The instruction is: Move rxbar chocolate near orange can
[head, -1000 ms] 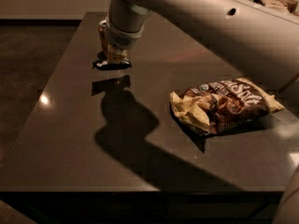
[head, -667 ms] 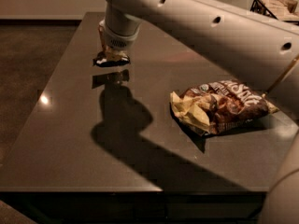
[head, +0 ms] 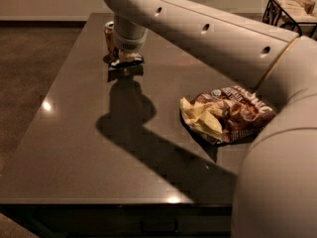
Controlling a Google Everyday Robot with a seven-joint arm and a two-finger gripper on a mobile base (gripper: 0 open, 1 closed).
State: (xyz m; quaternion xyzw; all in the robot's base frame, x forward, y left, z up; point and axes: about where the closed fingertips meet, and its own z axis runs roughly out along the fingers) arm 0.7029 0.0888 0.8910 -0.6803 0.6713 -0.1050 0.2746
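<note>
The rxbar chocolate (head: 130,60) sits at the far left part of the dark, glossy table (head: 74,148), at the tip of the opening gripper (head: 125,57), which comes down on it from above at the end of the pale arm (head: 198,29) that sweeps in from the right. The bar shows as a small flat piece in a black wrapper, with a white patch catching the light along its upper face and its edges looking slightly crumpled. The gripper's fingers are opening to release the bar, mostly hidden under the round wrist. A dark mirror image of the bar lies on the tabletop just below it, and whether the bar touches the surface cannot be told. The orange can (head: 109,33) stands upright just behind and to the left of the gripper, near the bar but partly hidden by the wrist; its orange-gold side and lighter top show. Well apart, toward the right of the table, lies a brown and yellow chip bag (head: 228,114), crinkled and resting flat. The arm's broad shadow (head: 133,118) falls across the middle of the table.
</note>
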